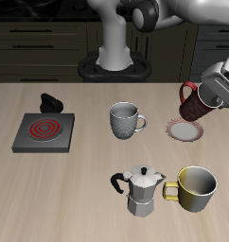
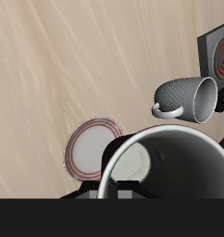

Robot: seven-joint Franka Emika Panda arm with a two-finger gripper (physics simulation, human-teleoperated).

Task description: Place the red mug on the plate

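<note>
Red mug (image 1: 190,102) hangs tilted in the clamped hand (image 1: 207,98), above the plate (image 1: 185,130), toward its 12 o'clock edge. Judged rigid, glazed, slippery, breakable; rim grip suits it.

Red mug's (image 2: 165,162) open mouth close up, plate (image 2: 86,148) beside it, grey-white mug (image 2: 185,96) beyond

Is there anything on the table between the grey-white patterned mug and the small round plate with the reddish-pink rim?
No. In the exterior view, only bare wooden table lies between the grey-white patterned mug and the plate. The wrist view shows the same.
</note>
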